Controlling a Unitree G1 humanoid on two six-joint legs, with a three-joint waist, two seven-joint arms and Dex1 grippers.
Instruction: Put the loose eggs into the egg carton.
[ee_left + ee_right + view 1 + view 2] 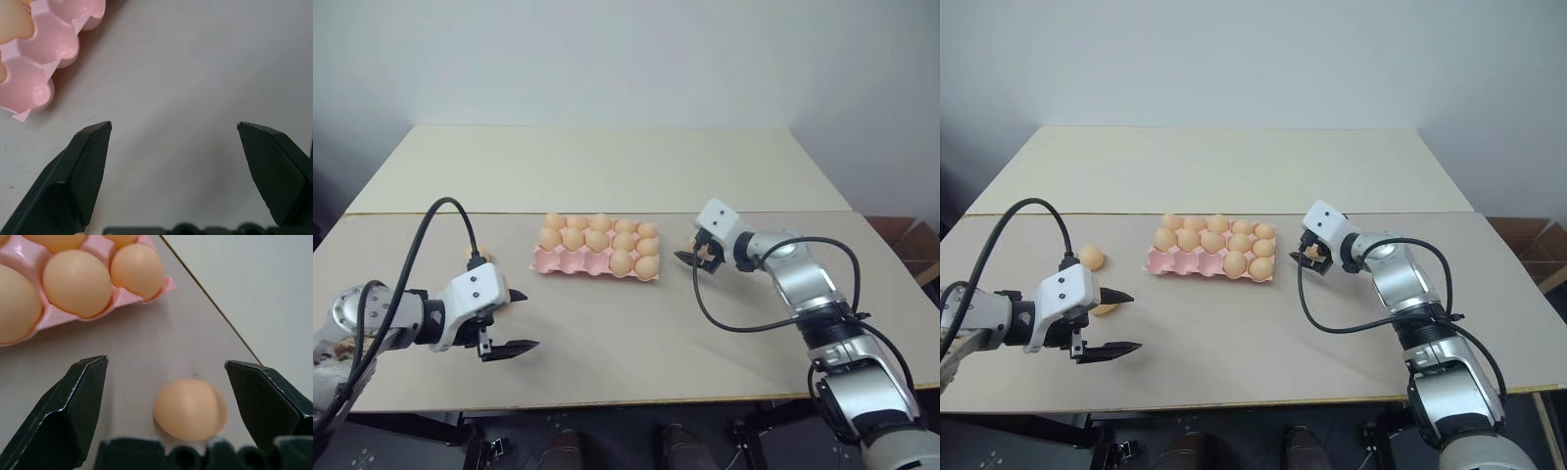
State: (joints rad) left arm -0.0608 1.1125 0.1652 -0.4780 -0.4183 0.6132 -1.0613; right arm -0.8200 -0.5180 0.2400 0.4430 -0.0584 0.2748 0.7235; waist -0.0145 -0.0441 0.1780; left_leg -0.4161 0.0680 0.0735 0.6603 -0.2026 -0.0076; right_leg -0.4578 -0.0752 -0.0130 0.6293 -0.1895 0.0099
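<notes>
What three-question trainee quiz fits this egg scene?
1. True or false: the right claw is shut on the egg between its fingers.
2. How many empty cups does the carton have? A one, B three, C five.
3. Fill in: the empty cups are in the row ___ the robot (nearest or farthest from).
Key: 1 false, the claw is open and the egg lies loose; 2 B; 3 nearest.
</notes>
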